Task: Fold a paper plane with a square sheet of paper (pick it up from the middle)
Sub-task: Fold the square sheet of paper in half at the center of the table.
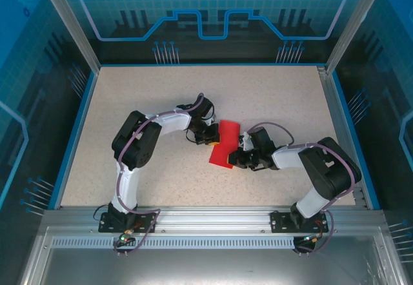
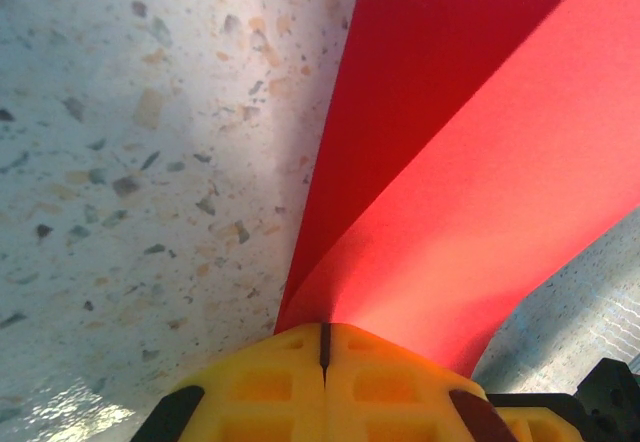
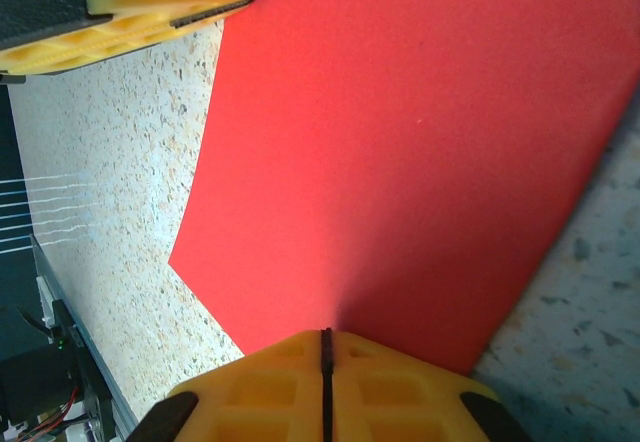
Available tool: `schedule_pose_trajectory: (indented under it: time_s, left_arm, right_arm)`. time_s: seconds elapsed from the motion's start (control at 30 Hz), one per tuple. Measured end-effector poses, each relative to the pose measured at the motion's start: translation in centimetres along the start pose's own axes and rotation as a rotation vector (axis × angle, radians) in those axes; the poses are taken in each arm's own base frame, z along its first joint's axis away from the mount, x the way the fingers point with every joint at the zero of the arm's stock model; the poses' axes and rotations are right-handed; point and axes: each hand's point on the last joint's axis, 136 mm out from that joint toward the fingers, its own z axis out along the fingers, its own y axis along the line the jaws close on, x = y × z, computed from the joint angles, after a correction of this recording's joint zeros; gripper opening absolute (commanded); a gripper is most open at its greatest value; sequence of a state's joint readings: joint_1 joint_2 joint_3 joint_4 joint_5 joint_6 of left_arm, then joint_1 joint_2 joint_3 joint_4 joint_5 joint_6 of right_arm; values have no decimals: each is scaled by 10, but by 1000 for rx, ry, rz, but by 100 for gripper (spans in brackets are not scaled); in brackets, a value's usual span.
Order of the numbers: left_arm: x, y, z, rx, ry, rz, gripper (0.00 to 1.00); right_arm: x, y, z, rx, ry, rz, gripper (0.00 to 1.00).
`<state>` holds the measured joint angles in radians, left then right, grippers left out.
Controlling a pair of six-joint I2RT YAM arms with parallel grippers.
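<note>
Right gripper (image 3: 325, 347) is clamped shut on the near edge of the square sheet of paper (image 1: 224, 144). Left gripper (image 2: 320, 342) is pinched shut on its left side, where the sheet lies doubled over, mid-table. I'd pull it taut and match the edges before creasing. The fingers crowd each other, but the table (image 1: 161, 91) edges are well apart.

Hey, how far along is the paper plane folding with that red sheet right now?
Done: the thin red paper sheet appears doubled over in one fold. In hand: the left gripper and right gripper each pinch an edge, shut. Left: nose and wing folds; no pointed dart shape yet.
</note>
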<state>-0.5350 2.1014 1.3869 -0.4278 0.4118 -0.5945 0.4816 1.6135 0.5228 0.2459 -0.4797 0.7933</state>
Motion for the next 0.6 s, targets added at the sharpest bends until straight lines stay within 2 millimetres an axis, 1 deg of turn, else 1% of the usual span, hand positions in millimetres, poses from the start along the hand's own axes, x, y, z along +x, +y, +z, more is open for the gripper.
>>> schedule_pose_trajectory:
  time_s: [0.1,0.3,0.4,0.53,0.6]
  left_arm:
    - [0,0,0,1,0,0,0]
    - [0,-1,0,4,1,1,0]
    - [0,-1,1,5,1,2,0]
    - [0,-1,1,5,0,2,0]
    - [0,-1,1,7,3,2,0]
  right_arm:
    - [1,1,-3,11,1,2,9]
    - [-1,10,-11,-6,-17,-14,9]
    - [2,8,-10,-5,-12,-9,9]
    - [14,-2,-2,14,23,4,9]
    - [14,-1,-1,8,21,5,9]
